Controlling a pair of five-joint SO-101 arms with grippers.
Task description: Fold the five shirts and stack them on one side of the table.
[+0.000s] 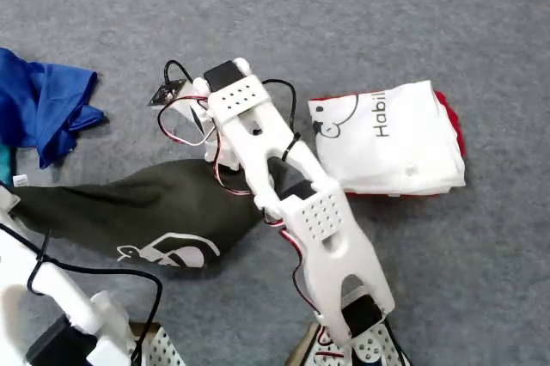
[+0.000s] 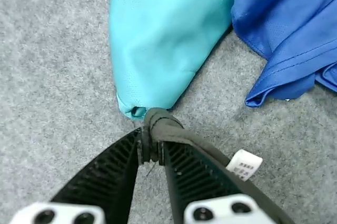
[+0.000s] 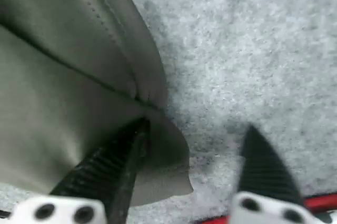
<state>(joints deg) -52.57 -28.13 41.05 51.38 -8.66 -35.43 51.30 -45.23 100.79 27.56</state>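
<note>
Between the left gripper's (image 2: 151, 148) pressed-together jaws sits a bunched edge of the dark shirt (image 2: 171, 129). Right gripper (image 3: 197, 129) is spread, one finger touching the shirt's other edge. Best to close there, then lift both ends evenly, cloth taut.

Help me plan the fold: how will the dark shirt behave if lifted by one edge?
Probably floppy: the dark shirt bunches into a cord where the left gripper pinches it. Lifted, it would likely sag and drag across the felt-like table rather than slide freely.
</note>
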